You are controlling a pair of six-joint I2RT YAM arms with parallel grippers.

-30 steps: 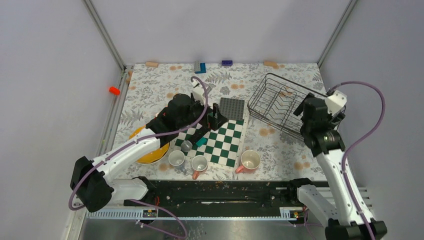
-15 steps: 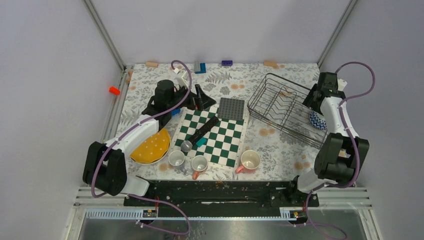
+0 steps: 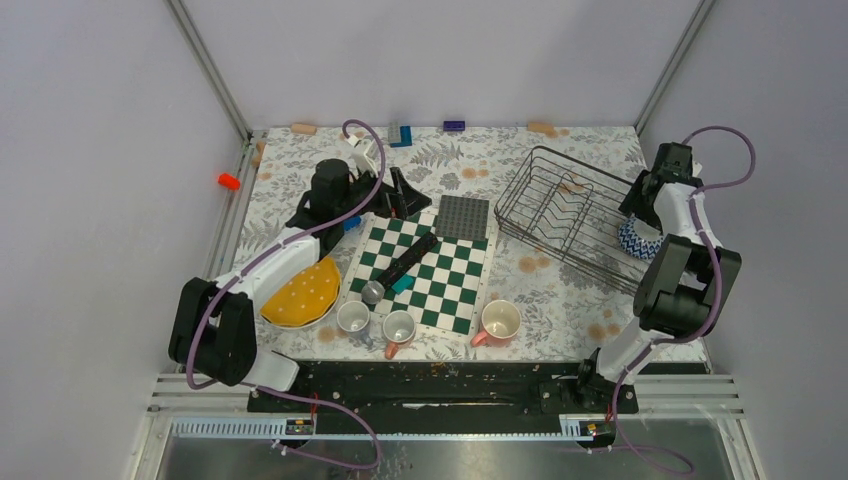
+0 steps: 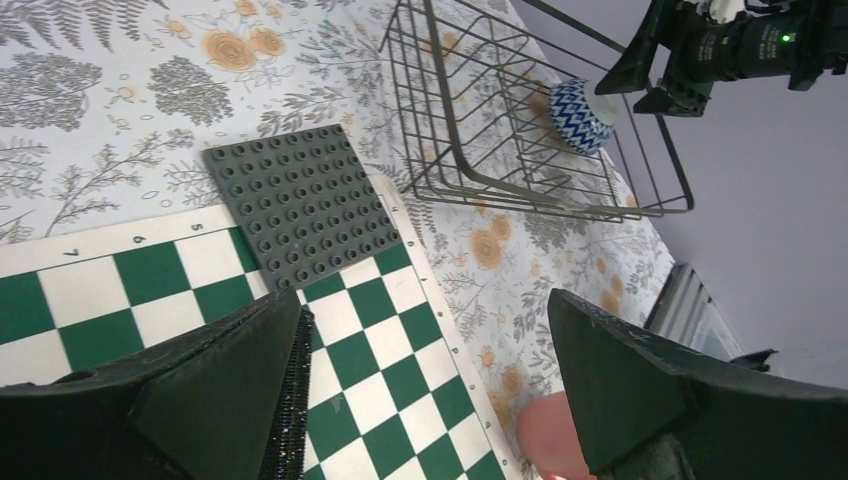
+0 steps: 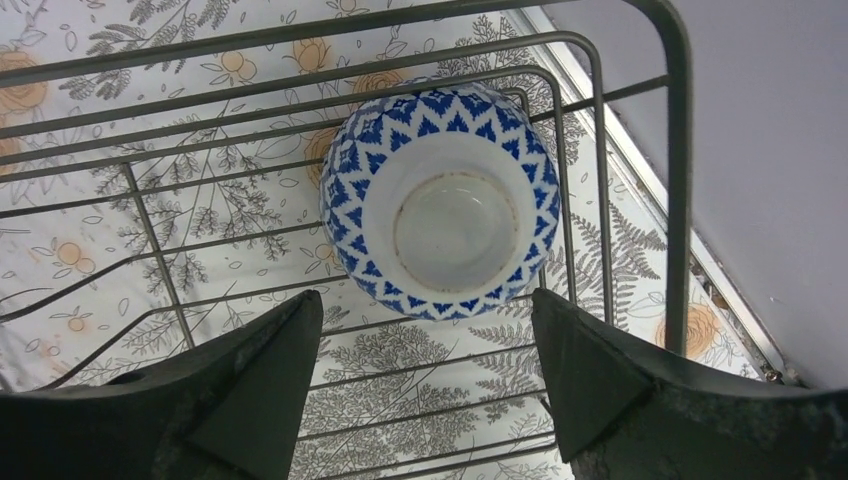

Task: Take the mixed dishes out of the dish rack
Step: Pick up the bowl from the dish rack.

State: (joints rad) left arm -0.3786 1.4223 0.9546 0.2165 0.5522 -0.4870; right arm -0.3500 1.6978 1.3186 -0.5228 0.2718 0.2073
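Note:
The dish rack [image 3: 560,210], a black wire basket, stands at the right. A blue-and-white patterned bowl [image 5: 445,215] lies bottom up at the rack's right end [image 3: 632,240]. My right gripper [image 5: 428,340] hovers open just above it, with nothing between its fingers [image 3: 645,205]. A yellow-orange plate [image 3: 300,292] and three mugs [image 3: 352,317] [image 3: 399,327] [image 3: 499,321] sit on the table near the front. Above the far edge of the chessboard, my left gripper [image 3: 405,197] is open and empty [image 4: 425,340].
A green-and-white chessboard [image 3: 430,270] carries a black stick with a silver head [image 3: 400,265]. A dark grey studded plate [image 3: 465,216] lies at its far corner. Small coloured blocks [image 3: 454,125] line the back edge. The side wall stands close to the rack's right end.
The left arm pulled back from the chessboard toward the far left. The right arm came down at the rack's right end, bringing its gripper over the patterned bowl.

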